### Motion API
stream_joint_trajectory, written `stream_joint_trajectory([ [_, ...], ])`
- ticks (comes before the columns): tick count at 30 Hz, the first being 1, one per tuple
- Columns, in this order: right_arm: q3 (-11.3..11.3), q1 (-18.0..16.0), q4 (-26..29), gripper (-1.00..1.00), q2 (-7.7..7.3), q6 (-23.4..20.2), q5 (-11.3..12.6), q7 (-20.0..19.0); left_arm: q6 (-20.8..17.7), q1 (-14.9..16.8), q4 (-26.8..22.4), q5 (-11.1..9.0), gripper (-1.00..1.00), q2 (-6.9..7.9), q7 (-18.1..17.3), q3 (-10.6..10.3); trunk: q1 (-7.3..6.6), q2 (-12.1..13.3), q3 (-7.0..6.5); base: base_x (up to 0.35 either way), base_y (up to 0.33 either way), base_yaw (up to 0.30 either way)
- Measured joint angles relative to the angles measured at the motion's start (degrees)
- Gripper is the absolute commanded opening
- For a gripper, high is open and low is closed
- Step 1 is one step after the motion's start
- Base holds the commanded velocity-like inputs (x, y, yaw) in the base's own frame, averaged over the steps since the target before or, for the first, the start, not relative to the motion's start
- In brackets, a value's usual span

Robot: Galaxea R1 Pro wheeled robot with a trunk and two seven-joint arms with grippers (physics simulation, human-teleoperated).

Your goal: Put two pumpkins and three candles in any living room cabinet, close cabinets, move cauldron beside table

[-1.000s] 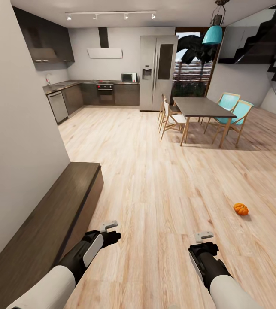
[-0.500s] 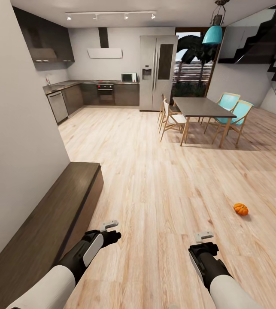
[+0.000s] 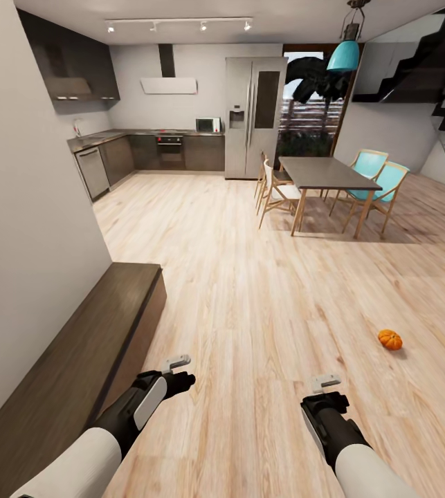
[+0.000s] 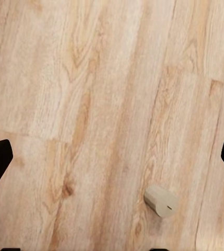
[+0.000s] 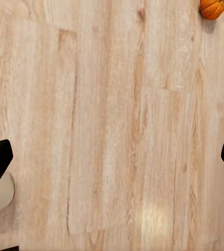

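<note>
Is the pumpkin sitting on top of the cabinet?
No, the pumpkin lies on the wood floor, well away from the cabinet.

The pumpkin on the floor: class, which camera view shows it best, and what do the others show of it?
The head view: the whole pumpkin sits on open floor, right of the cabinet. The right wrist view catches it cropped at the frame's edge. The left wrist view gives floorboards.

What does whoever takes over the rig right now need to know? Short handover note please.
Left claw: open, empty, over bare floor.
Right claw: open, empty.
One pumpkin lies on the floor ahead, on the right arm's side.
One pale candle stands upright on the floor below the left wrist.
Cabinet runs along the wall on the left arm's side.
Nothing picked up yet; stowing, closing and the cauldron step remain.
</note>
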State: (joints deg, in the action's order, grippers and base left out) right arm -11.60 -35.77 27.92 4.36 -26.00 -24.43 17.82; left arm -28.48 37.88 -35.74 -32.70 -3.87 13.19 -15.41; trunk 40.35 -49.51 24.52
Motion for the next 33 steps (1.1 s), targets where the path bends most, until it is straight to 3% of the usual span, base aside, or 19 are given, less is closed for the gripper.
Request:
stream_joint_trajectory([
  [7,0.0,0.0,0.0,1.00,0.71,-0.1,0.0,0.0,0.0,0.0,0.0,0.0,1.00,0.00,0.0,0.0,0.00,0.0,0.00,0.010,0.000,0.000],
  [23,0.0,0.1,0.0,1.00,0.78,0.1,0.0,0.0,-0.8,0.0,-1.8,-0.3,1.00,0.00,0.2,0.2,0.00,0.0,0.00,0.000,0.000,0.000],
  [25,0.0,0.1,0.0,1.00,0.79,0.2,0.0,0.0,-1.1,0.0,-1.6,-0.3,1.00,-0.13,0.3,0.1,0.00,0.0,0.00,0.000,0.000,0.000],
  [27,-0.1,0.2,0.0,1.00,0.82,0.2,0.0,0.0,-1.4,0.0,-1.5,-0.3,1.00,-1.27,0.3,-0.2,0.00,0.0,0.00,0.000,0.000,0.000],
  [32,-0.1,0.5,-0.7,1.00,1.15,0.7,-0.1,-0.2,-1.5,0.0,-1.0,-0.2,1.00,-1.04,0.5,-0.7,0.00,0.0,0.00,0.000,0.000,0.000],
  [33,0.0,0.6,-4.9,1.00,1.40,3.3,0.1,-2.3,-1.3,-0.1,5.2,-0.1,1.00,-1.15,0.4,-0.7,0.00,0.0,0.01,0.000,0.000,0.000],
])
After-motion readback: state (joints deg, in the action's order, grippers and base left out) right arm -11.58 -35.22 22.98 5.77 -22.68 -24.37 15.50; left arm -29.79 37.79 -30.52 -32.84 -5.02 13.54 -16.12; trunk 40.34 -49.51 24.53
